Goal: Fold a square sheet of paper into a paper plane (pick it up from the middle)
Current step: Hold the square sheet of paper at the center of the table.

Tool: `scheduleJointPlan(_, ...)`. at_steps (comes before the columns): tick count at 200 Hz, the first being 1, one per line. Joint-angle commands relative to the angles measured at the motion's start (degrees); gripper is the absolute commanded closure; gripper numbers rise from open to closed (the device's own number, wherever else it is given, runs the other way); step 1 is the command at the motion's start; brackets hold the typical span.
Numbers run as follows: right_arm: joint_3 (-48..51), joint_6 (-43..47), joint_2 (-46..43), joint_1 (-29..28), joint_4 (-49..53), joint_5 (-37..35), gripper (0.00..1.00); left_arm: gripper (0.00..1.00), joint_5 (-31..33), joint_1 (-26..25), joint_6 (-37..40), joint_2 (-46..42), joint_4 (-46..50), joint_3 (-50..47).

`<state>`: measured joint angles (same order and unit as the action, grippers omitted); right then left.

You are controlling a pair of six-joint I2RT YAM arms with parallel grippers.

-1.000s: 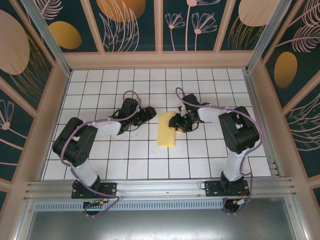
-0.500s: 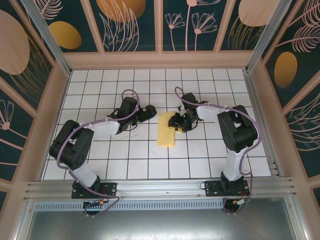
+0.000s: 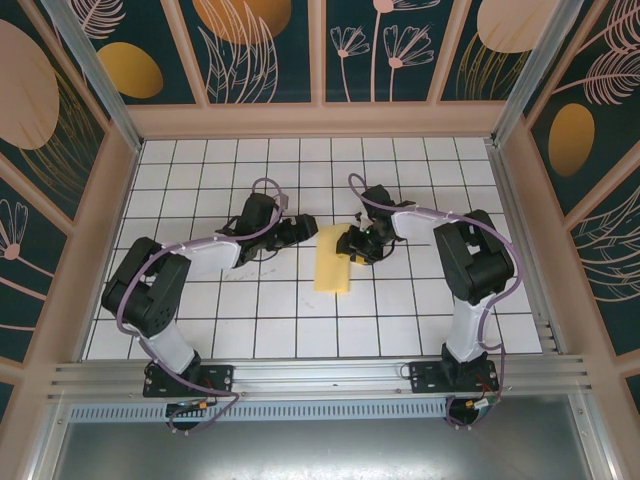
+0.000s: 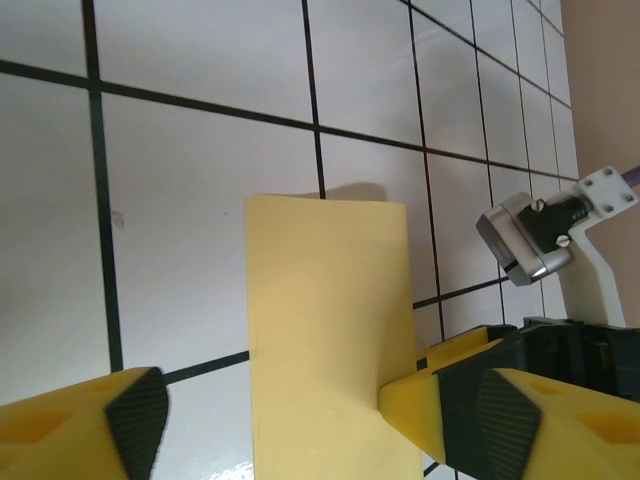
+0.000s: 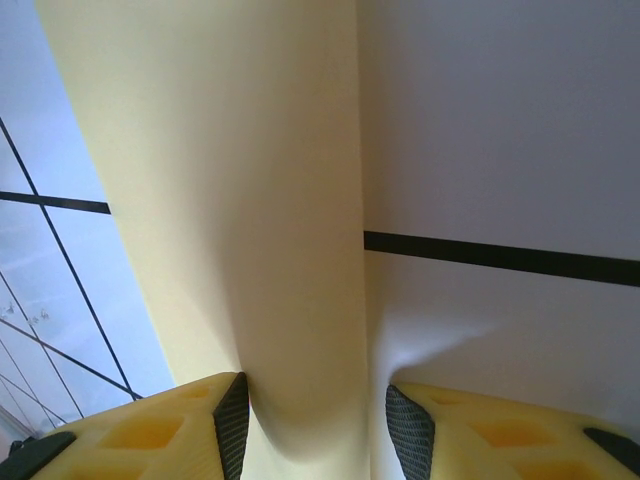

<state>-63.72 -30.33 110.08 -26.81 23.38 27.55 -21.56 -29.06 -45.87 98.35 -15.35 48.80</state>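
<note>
The pale-yellow sheet of paper (image 3: 333, 260) lies folded into a narrow rectangle at mid-table. No paper plane is in view. My left gripper (image 3: 300, 228) hovers at the sheet's upper left. In the left wrist view its jaws (image 4: 320, 425) stand wide open, straddling the paper (image 4: 330, 330) without touching it. My right gripper (image 3: 352, 243) sits at the sheet's upper right edge. In the right wrist view the paper (image 5: 270, 250) bulges up between its fingers (image 5: 310, 430). One pad (image 5: 233, 420) is against the paper and a small gap is left at the other.
White tiled table (image 3: 270, 330) with raised wooden walls (image 3: 320, 120) on three sides. Both arms reach in from the near rail (image 3: 320, 378), their elbows to the left and right of the sheet. The right gripper's yellow fingertip (image 4: 425, 395) touches the paper's edge close to my left fingers.
The left jaws opened wider, then narrowed a little, and the left gripper edged toward the paper. The right gripper and the sheet have stayed in place.
</note>
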Motion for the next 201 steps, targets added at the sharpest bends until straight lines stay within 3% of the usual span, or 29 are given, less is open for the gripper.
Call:
scheduleJointPlan(1,5.64,1.59,13.00,0.06,1.43,-20.66,0.52,0.23,-4.10,-0.47,-0.73,2.65,-2.02,1.96)
scheduleJointPlan(105,4.81,2.37,15.46,-0.49,1.93,-22.62,0.52,0.57,-8.47,-1.48,-3.57,8.72,-1.88,4.87)
scheduleJointPlan(201,4.57,3.17,16.49,-0.71,2.11,-24.08,0.52,0.71,-9.43,-3.66,-2.74,13.09,0.83,8.37)
